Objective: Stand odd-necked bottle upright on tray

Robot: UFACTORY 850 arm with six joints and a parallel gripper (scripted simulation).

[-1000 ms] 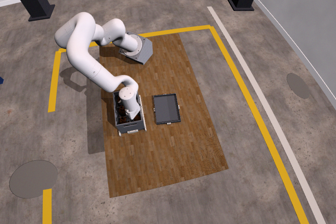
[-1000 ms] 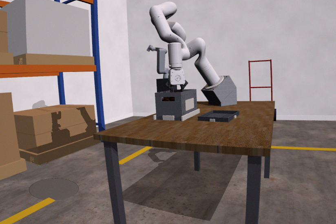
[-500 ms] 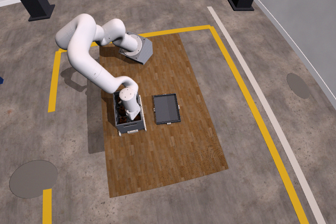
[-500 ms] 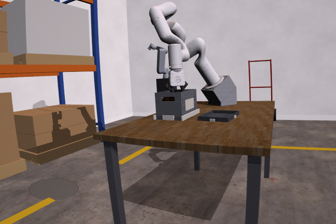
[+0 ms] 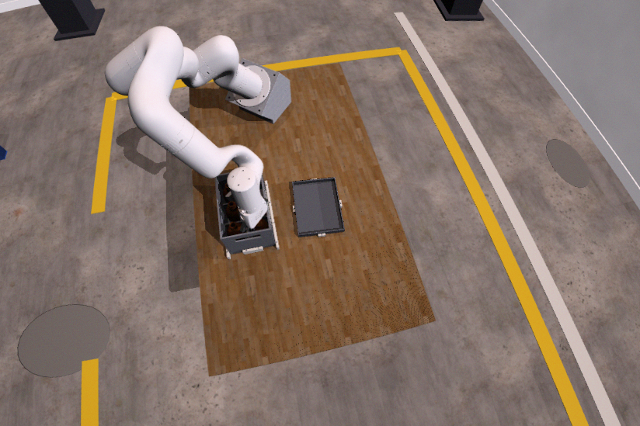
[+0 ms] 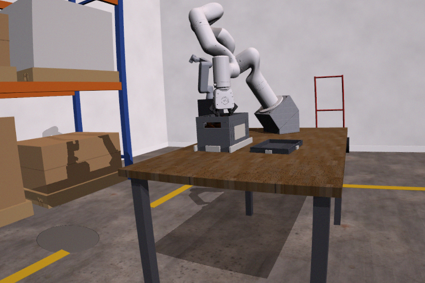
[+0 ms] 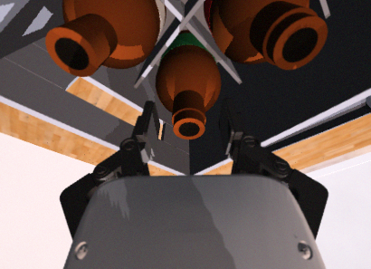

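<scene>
Three brown bottles show in the wrist view, all inside the crate (image 5: pixel 248 242) (image 6: pixel 212 139): a small bottle (image 7: pixel 188 81) with a bit of green on it in the middle, one bottle (image 7: pixel 110 28) with a plain-looking mouth on the left of that view, and another bottle (image 7: pixel 260 26) with a ringed neck on its right. Pale crossed dividers (image 7: pixel 182 24) run between them. The gripper (image 5: pixel 254 219) (image 6: pixel 224 112) (image 7: pixel 188 111) points down into the top of the crate, its fingers parted on either side of the small bottle's neck, with a gap showing on both sides, so it is open and grips nothing. Which bottle has the odd neck I cannot tell from these views, and the bottles deeper in the crate are partly hidden by the arm (image 5: pixel 165 101) (image 6: pixel 221 70). The crate stands level on the left part of the wooden table (image 5: pixel 320 282) (image 6: pixel 236 170), with pale strips (image 5: pixel 272 214) (image 6: pixel 242 144) along its foot. Just to the right of it lies the shallow dark tray (image 5: pixel 318 233) (image 6: pixel 271 149), flat on the table and with no bottle standing on it; small pale blocks (image 5: pixel 321 234) (image 6: pixel 268 151) sit against its edges. At the far end of the table, the arm rises from a slanted grey base (image 5: pixel 279 98) (image 6: pixel 290 115), bends over to the left and reaches toward the near end of the crate.
</scene>
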